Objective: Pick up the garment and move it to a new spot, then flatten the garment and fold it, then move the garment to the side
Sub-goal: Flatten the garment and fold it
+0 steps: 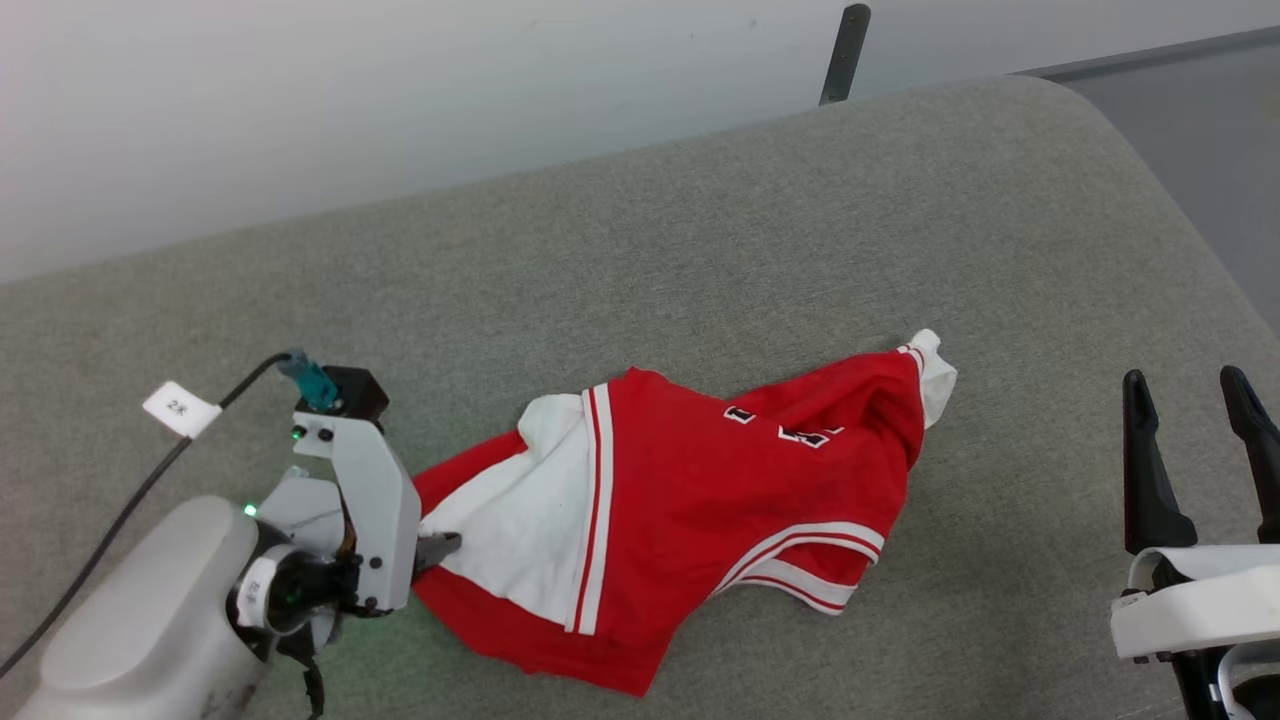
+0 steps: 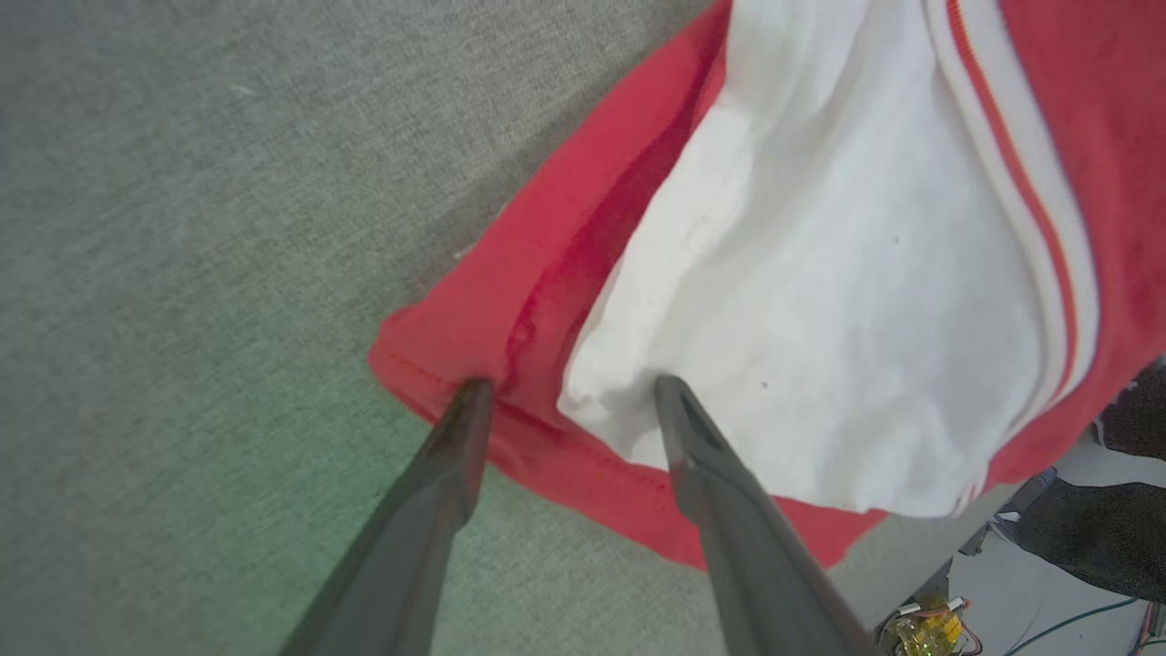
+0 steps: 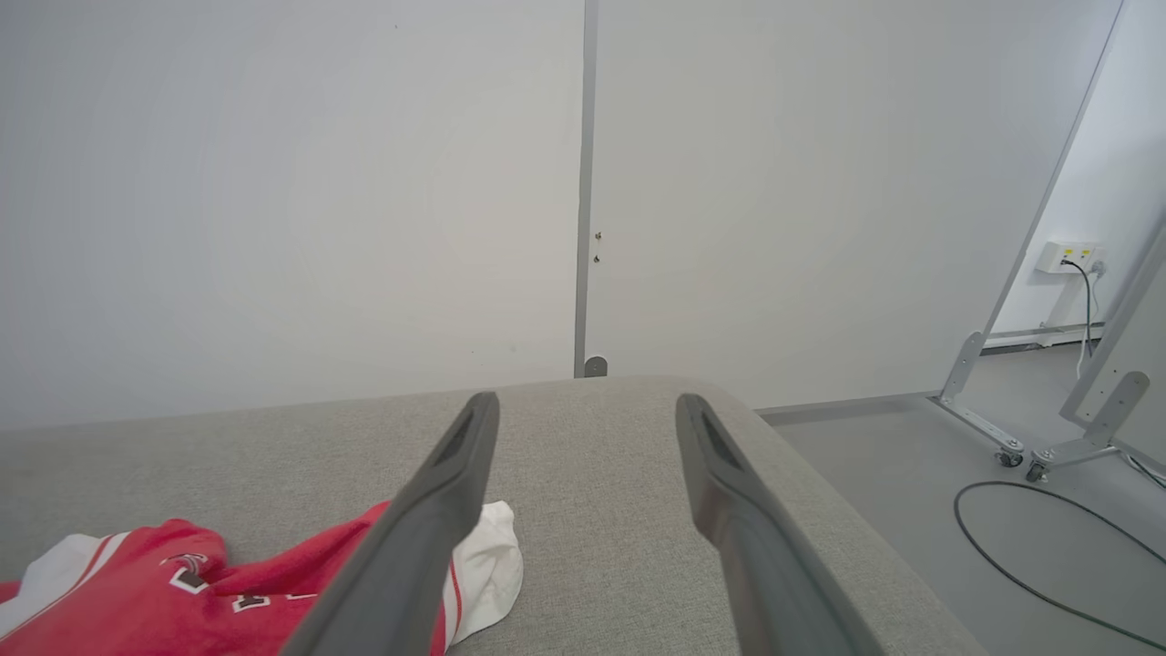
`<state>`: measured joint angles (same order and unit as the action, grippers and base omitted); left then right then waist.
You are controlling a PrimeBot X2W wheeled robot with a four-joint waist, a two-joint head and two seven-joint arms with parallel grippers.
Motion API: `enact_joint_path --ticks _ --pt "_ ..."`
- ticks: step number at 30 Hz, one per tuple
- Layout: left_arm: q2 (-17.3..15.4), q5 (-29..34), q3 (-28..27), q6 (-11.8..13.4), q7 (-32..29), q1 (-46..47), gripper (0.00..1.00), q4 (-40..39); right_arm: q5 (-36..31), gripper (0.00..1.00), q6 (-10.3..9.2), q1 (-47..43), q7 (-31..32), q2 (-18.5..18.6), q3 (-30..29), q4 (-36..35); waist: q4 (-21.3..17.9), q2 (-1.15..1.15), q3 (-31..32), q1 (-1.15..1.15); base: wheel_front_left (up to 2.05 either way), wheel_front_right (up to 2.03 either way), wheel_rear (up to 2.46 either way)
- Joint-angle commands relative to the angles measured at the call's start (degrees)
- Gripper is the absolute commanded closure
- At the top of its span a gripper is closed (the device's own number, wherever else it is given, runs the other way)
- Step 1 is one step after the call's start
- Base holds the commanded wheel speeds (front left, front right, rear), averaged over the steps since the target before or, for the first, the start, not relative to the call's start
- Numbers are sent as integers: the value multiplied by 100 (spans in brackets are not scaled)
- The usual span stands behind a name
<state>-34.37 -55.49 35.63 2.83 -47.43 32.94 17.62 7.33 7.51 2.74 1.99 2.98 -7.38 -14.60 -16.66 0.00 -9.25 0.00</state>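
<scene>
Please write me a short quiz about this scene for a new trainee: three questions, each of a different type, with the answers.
1. True or false: the right gripper is holding the garment.
2. Choose one: where on the garment are the fingers of the left gripper?
A) on the chest lettering
B) at the edge, on the red hem and the white cloth
C) on the far white sleeve
3. Fill in: the garment lies on a ___ padded surface.
Key: 1 false; 2 B; 3 grey.
</scene>
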Motion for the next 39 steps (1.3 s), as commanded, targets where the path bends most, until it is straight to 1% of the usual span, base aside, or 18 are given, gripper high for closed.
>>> enact_joint_path --ticks 1,2,8,10,18,19,23,27,35,39 --pt "27 -16 2 -37 5 74 76 33 16 0 -3 20 -37 -18 -23 7 7 0 2 0 0 0 0" --pt "47 -39 -4 -35 8 77 100 40 20 0 -3 18 -37 -18 -26 6 9 0 4 0 0 0 0" --pt "88 -132 -46 -20 -35 127 100 47 20 0 -3 2 -34 -17 -68 28 51 0 44 0 0 0 0" --pt "54 -136 -39 -23 -82 156 100 18 10 0 -3 -11 -10 -17 -87 32 77 0 71 0 0 0 0" --pt "-105 -197 -147 87 -182 187 100 -192 -17 0 -3 -106 81 -17 -165 9 252 0 223 0 0 0 0" --pt "-135 -228 -177 129 -199 172 100 -244 -24 0 -3 -101 97 -17 -169 7 286 0 247 0 0 0 0" --pt "-353 -260 -328 267 -199 93 100 -459 -65 0 -3 -139 150 -17 -180 -34 434 0 333 0 0 0 0" --pt "-639 -259 -494 376 -135 -39 100 -612 -103 0 -3 -177 207 -17 -192 -57 581 0 417 0 0 0 0" --pt "-1179 -293 -762 537 61 -499 100 -658 -195 0 -3 -235 375 -17 -206 -109 772 0 605 0 0 0 0" --pt "-1388 -302 -825 544 191 -856 100 -576 -243 0 -3 -280 466 -17 -165 -148 800 0 686 0 0 0 0"
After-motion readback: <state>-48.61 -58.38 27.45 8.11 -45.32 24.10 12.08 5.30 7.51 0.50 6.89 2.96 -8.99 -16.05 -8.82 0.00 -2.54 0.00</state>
